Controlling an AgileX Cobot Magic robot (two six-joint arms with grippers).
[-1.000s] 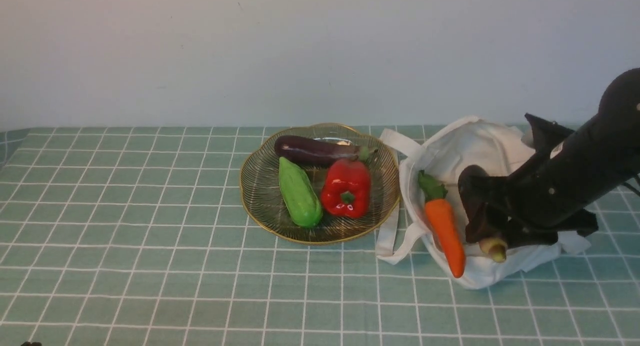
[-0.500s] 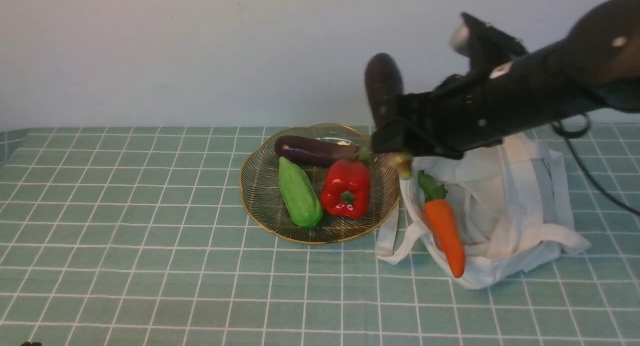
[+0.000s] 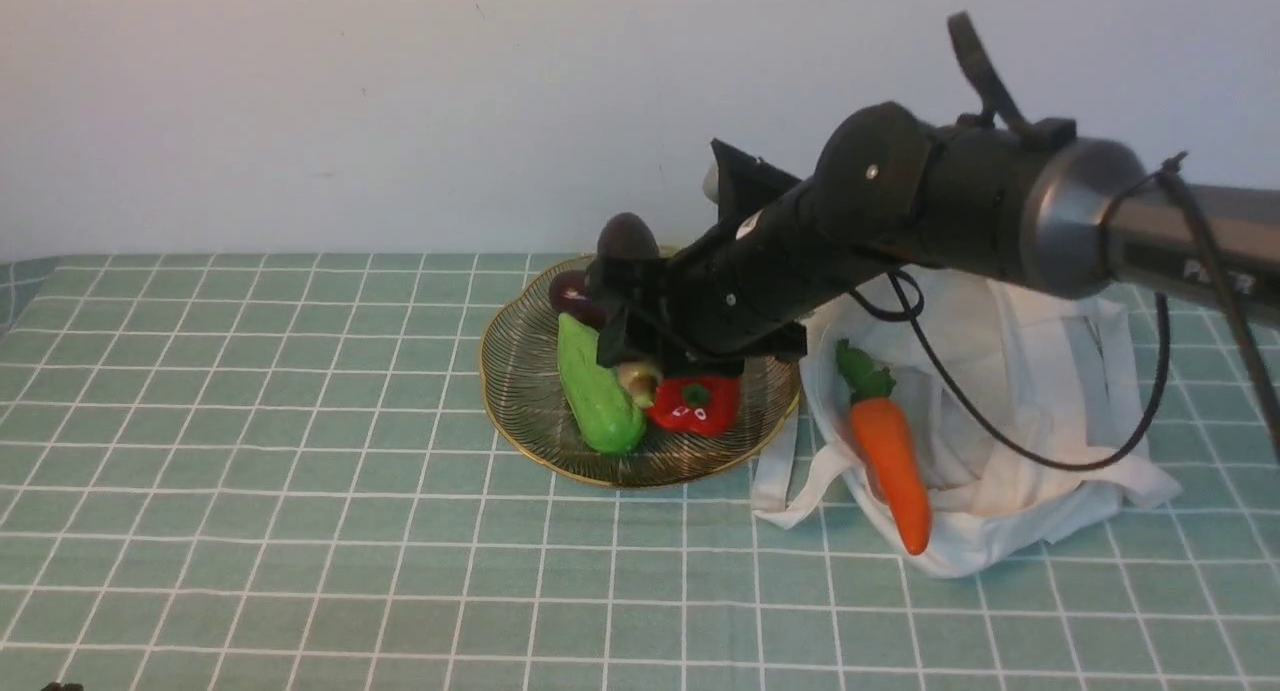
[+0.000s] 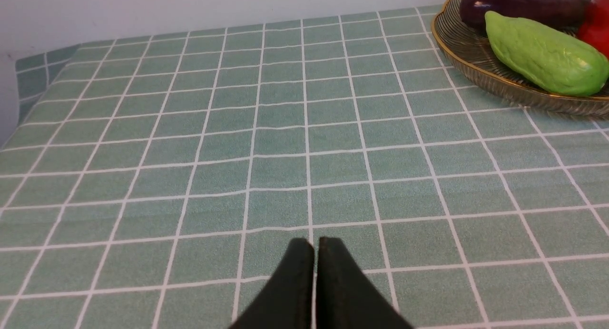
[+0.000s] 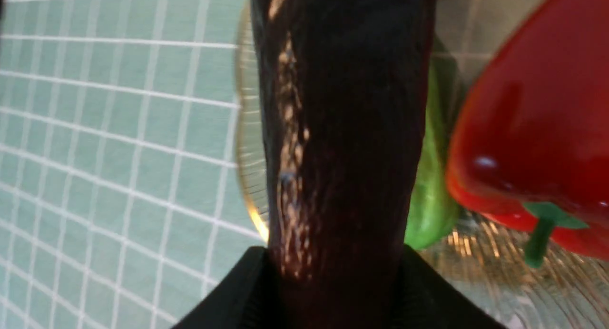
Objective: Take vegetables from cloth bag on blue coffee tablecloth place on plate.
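1 tablecloth lies under everything; nearest, the left gripper hangs over bare squares, its 2 fingers pressed together; further on lies 1 cloth bag with 1 carrot on it, tip toward the camera; beside the bag stands 1 plate carrying 3 pieces: 1 green gourd, 1 red pepper, 1 eggplant at the back; over the plate the right gripper pinches 1 slim dark vegetable, long axis near upright, pale stub pointing down between gourd and pepper, rounded end up; whether the stub touches the plate I cannot tell.
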